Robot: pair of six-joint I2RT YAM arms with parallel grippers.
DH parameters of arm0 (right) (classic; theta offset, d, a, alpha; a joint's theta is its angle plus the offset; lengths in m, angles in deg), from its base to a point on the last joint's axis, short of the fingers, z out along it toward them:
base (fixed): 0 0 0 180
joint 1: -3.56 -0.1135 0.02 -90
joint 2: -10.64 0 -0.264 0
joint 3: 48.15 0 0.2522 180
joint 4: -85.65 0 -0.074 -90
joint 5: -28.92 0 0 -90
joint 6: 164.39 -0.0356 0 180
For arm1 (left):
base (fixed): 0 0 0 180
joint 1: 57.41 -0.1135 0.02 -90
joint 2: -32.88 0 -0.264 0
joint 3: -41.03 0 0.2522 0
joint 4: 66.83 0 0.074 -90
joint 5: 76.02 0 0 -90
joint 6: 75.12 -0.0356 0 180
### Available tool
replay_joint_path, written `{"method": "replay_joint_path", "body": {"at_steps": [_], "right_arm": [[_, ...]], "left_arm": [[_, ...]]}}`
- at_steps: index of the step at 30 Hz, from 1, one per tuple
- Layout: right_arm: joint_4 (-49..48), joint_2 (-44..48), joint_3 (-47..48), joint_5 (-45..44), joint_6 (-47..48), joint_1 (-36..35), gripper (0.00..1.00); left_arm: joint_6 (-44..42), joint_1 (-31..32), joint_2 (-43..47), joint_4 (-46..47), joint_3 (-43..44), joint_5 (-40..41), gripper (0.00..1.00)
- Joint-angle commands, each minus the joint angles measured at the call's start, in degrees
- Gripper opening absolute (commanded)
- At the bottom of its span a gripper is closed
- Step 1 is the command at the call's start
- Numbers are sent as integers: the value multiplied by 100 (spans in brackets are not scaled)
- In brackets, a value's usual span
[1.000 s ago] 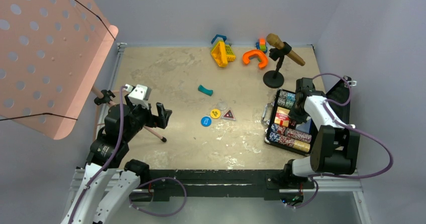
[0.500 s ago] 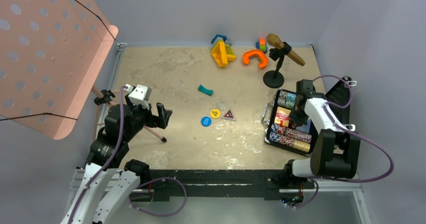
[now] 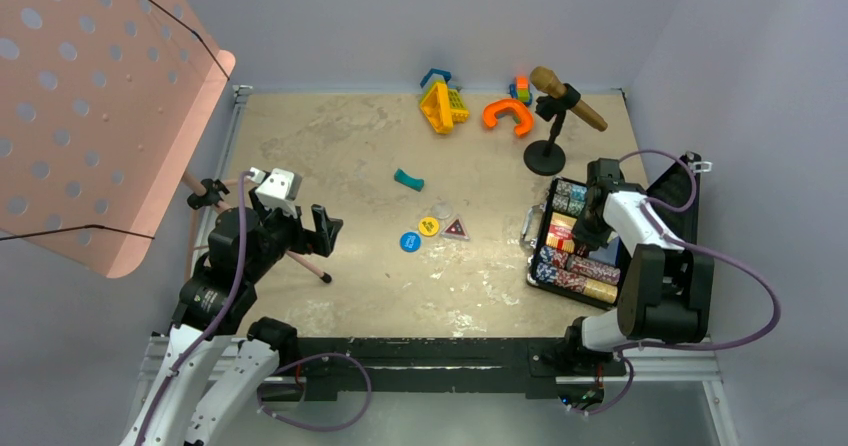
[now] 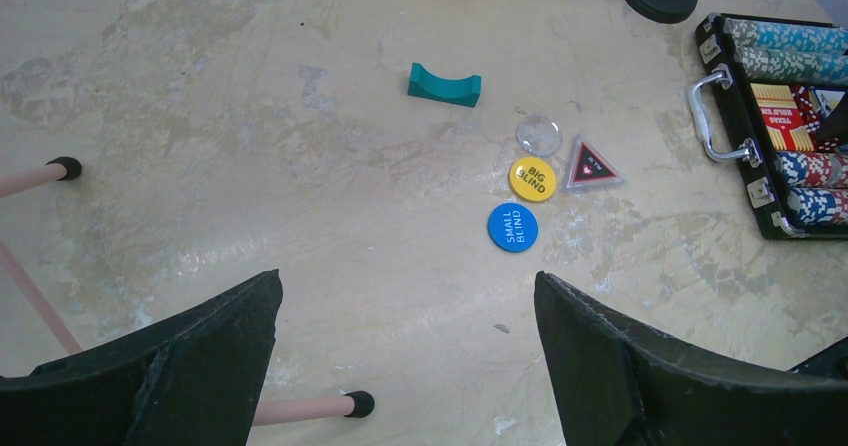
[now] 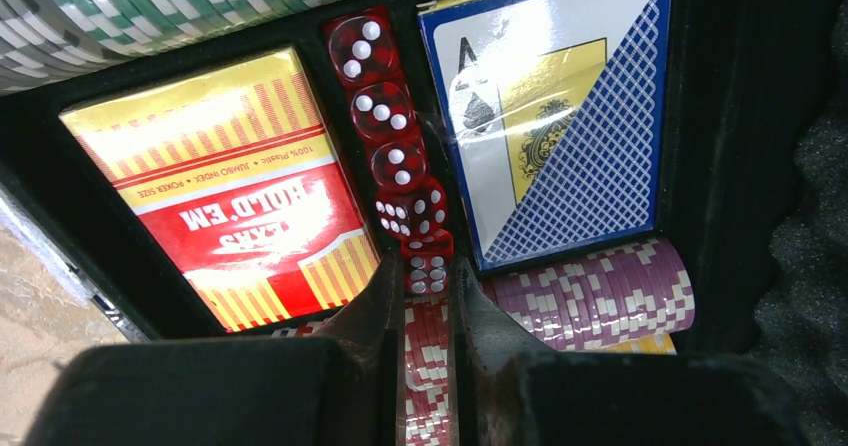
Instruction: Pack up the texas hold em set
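The black case (image 3: 672,201) lies open at the right, with chip rows (image 3: 580,278), a red card deck (image 5: 235,191) and a blue card deck (image 5: 555,106) in it. My right gripper (image 3: 588,228) is down inside the case. In the right wrist view its jaws (image 5: 425,271) stand narrowly shut on the last red die (image 5: 427,266) of a row of dice (image 5: 385,116) between the decks. The blue token (image 3: 409,241), yellow token (image 3: 429,226) and triangular token (image 3: 456,229) lie mid-table. My left gripper (image 3: 325,228) is open and empty at the left, well short of the tokens (image 4: 513,227).
A clear disc (image 4: 538,131) lies by the yellow token. A teal curved piece (image 3: 408,179) lies mid-table. A microphone stand (image 3: 545,156) stands behind the case. Orange (image 3: 507,116) and yellow (image 3: 440,106) toys lie at the back. A pink music stand (image 3: 90,96) stands left, its leg (image 3: 305,263) under my left gripper.
The right arm has shifted slightly over the case, its gripper staying among the contents. The left arm and the tokens have not moved.
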State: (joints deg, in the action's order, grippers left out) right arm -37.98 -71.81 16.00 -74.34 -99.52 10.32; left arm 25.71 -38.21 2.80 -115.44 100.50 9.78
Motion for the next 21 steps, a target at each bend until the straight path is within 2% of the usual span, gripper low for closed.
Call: {"method": "replay_joint_path", "body": {"at_steps": [1, 7, 14, 17, 21], "right_arm": [[-218, 25, 31, 31, -50, 0, 0], [-272, -113, 41, 80, -37, 0, 2], [-244, -96, 50, 93, -15, 0, 31], [-249, -16, 50, 134, 21, -2, 38], [-247, 94, 43, 148, 64, -7, 40]], "left_arm": [[-125, 22, 12, 211, -20, 32, 100], [-125, 22, 12, 207, -23, 26, 100], [-125, 23, 1, 211, -21, 25, 100], [-125, 22, 3, 207, -27, 25, 100], [-125, 22, 3, 207, -25, 25, 100]]}}
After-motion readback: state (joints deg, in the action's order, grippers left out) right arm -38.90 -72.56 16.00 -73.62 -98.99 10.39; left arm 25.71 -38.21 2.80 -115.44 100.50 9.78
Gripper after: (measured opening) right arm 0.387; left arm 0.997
